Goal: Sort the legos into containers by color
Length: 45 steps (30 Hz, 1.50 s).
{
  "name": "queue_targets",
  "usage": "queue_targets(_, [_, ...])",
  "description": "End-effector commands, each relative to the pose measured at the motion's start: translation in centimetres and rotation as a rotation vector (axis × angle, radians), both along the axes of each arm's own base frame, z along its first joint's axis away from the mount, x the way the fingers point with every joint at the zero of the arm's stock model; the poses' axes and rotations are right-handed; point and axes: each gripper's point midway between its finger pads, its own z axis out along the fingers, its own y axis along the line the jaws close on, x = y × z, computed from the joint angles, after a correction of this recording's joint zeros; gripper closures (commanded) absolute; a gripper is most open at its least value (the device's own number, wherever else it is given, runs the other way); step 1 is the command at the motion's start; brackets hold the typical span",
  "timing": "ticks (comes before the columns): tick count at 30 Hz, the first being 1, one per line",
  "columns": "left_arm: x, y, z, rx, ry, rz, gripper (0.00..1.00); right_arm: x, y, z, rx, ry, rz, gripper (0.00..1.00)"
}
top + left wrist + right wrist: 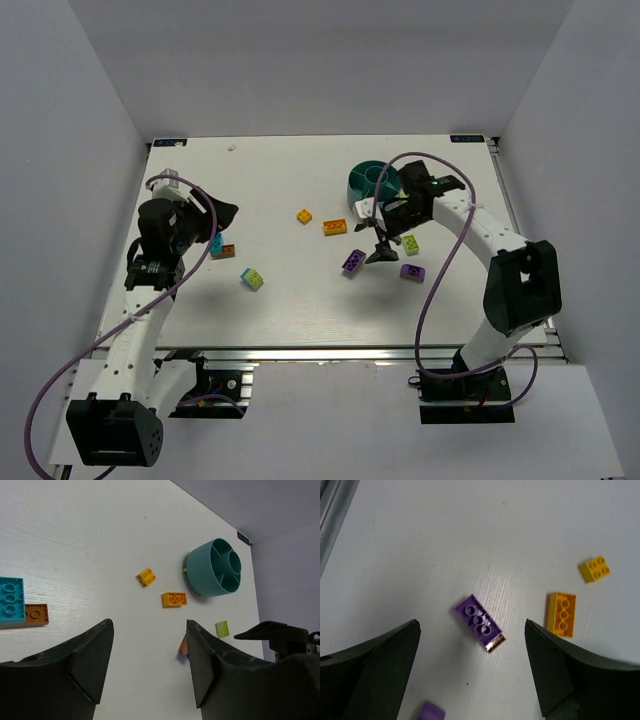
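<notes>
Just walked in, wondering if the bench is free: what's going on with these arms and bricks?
Two arms are sorting bricks by colour into a teal divided bowl. The right hand hangs open over a purple brick lying on the table, not gripping it. The left hand, fingers apart and empty, is near a cyan brick and an orange brick. No brick is held yet.
</notes>
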Motion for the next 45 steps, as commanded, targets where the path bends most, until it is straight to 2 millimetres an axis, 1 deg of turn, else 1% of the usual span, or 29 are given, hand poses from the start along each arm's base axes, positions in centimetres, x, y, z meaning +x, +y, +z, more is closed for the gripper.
queue_targets(1, [-0.2, -0.4, 1.1, 0.003, -0.016, -0.03, 0.3, -0.8, 1.3, -0.8, -0.041, -0.107, 0.188, 0.11])
queue_targets(2, [-0.3, -0.4, 1.0, 0.004, -0.013, -0.028, 0.29, -0.7, 1.0, -1.7, -0.069, -0.136, 0.223, 0.12])
queue_targets(3, [-0.6, -0.3, 1.4, 0.002, -0.027, -0.022, 0.29, -0.4, 1.2, -2.4, -0.083, -0.152, 0.259, 0.14])
queue_targets(5, [-1.0, 0.1, 0.8, -0.007, -0.024, 0.008, 0.29, -0.4, 0.9, -3.0, -0.119, -0.157, 0.306, 0.17])
queue_targets(6, [-1.4, 0.1, 1.1, -0.023, -0.039, 0.017, 0.29, 0.2, 1.2, -3.4, -0.131, -0.147, 0.324, 0.19])
queue_targets(8, [-1.7, 0.1, 0.3, -0.04, -0.032, 0.026, 0.29, -0.2, 0.4, -4.3, -0.18, -0.123, 0.37, 0.24])
queue_targets(9, [-1.8, 0.1, 0.2, -0.048, -0.031, 0.03, 0.29, -0.1, 0.3, -5.0, -0.196, -0.11, 0.376, 0.25])
queue_targets(10, [-1.9, 0.1, 0.4, -0.059, -0.034, 0.036, 0.29, 0.0, 0.2, -5.4, -0.207, -0.115, 0.381, 0.25])
queue_targets(11, [-2.1, 0.2, 0.1, -0.062, -0.027, 0.041, 0.29, 0.5, 0.2, -5.9, -0.215, -0.139, 0.381, 0.25])
queue_targets(12, [-2.2, 0.2, 0.1, -0.068, -0.026, 0.047, 0.29, 0.4, 0.0, -6.3, -0.218, -0.142, 0.379, 0.25])
queue_targets(17, [-2.4, 0.3, -0.2, -0.072, -0.016, 0.054, 0.29, 1.0, 0.6, -7.4, -0.232, -0.154, 0.389, 0.25])
queue_targets(18, [-2.4, 0.3, 0.0, -0.071, -0.017, 0.055, 0.29, 1.4, 0.8, -7.9, -0.234, -0.148, 0.381, 0.25])
queue_targets(20, [-2.4, 0.3, 0.1, -0.071, -0.014, 0.055, 0.29, 1.8, 1.2, -8.3, -0.238, -0.158, 0.378, 0.25])
queue_targets(24, [-2.4, 0.2, 0.0, -0.069, -0.005, 0.05, 0.29, 2.0, 1.8, -9.5, -0.255, -0.152, 0.397, 0.26])
queue_targets(28, [-2.3, 0.1, -0.4, -0.071, 0.006, 0.042, 0.29, 2.4, 2.4, -10.0, -0.262, -0.156, 0.396, 0.28])
queue_targets(31, [-2.3, -0.1, -0.3, -0.085, -0.001, 0.039, 0.29, 2.4, 2.5, -10.5, -0.271, -0.153, 0.4, 0.3])
queue_targets(33, [-2.2, -0.2, -0.4, -0.097, -0.006, 0.035, 0.29, 2.6, 2.7, -10.3, -0.269, -0.156, 0.396, 0.36])
queue_targets(34, [-2.1, -0.2, -0.5, -0.101, -0.006, 0.034, 0.29, 2.6, 2.7, -10.2, -0.266, -0.153, 0.393, 0.41])
queue_targets(35, [-2.2, -0.3, -0.5, -0.103, -0.006, 0.032, 0.29, 2.6, 2.7, -10.2, -0.268, -0.147, 0.389, 0.44])
queue_targets(36, [-2.2, -0.3, -0.4, -0.105, -0.01, 0.03, 0.29, 2.6, 2.7, -10.2, -0.271, -0.143, 0.388, 0.47])
queue_targets(37, [-2.1, -0.3, -0.4, -0.106, -0.012, 0.031, 0.29, 2.6, 2.6, -10.2, -0.273, -0.146, 0.388, 0.52])
queue_targets(39, [-2.1, -0.4, -0.7, -0.11, -0.008, 0.027, 0.29, 2.3, 2.4, -10.4, -0.279, -0.134, 0.389, 0.57])
queue_targets(40, [-2.1, -0.4, -0.6, -0.111, -0.009, 0.026, 0.29, 2.3, 2.4, -10.4, -0.279, -0.129, 0.388, 0.64])
queue_targets(42, [-2.1, -0.5, -0.6, -0.114, -0.009, 0.02, 0.29, 2.0, 2.4, -10.1, -0.276, -0.118, 0.385, 0.7])
queue_targets(43, [-2.1, -0.6, -0.5, -0.115, -0.013, 0.016, 0.29, 1.9, 2.5, -9.9, -0.269, -0.11, 0.383, 0.76])
queue_targets(45, [-2.1, -0.9, -0.6, -0.119, -0.009, 0.0, 0.29, 1.6, 2.4, -9.3, -0.267, -0.093, 0.366, 0.81])
